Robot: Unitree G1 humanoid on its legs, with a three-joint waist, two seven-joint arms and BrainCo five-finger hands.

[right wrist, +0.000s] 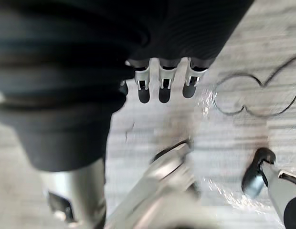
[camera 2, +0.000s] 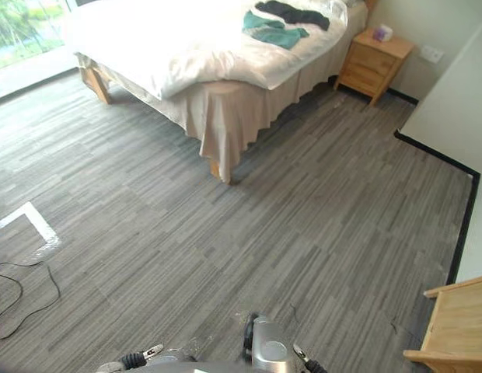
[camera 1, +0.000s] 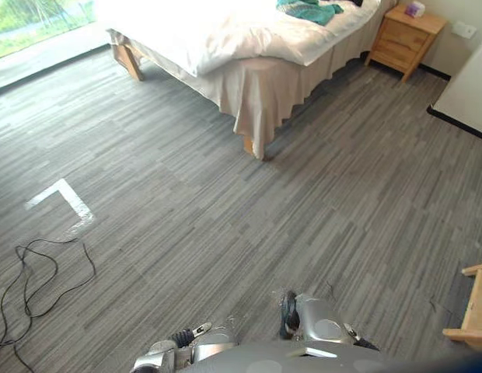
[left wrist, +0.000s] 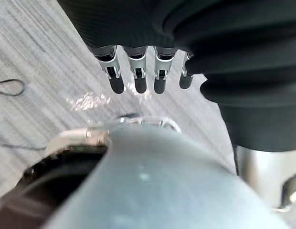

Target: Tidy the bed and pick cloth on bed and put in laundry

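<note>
Above floor [camera 1: 225, 233], left hand [left wrist: 138, 28], right hand [right wrist: 186, 28]: fingers slack, empty

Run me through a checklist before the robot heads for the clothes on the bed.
1. Teal cloth lying on the bed: ok.
2. Dark cloth right next to it: ok.
3. Left hand free: ok, fingers straight, holding nothing.
4. Right hand free: ok, fingers straight, holding nothing.
5. Bed within arm's reach: not ok, a stretch of grey floor lies between.
</note>
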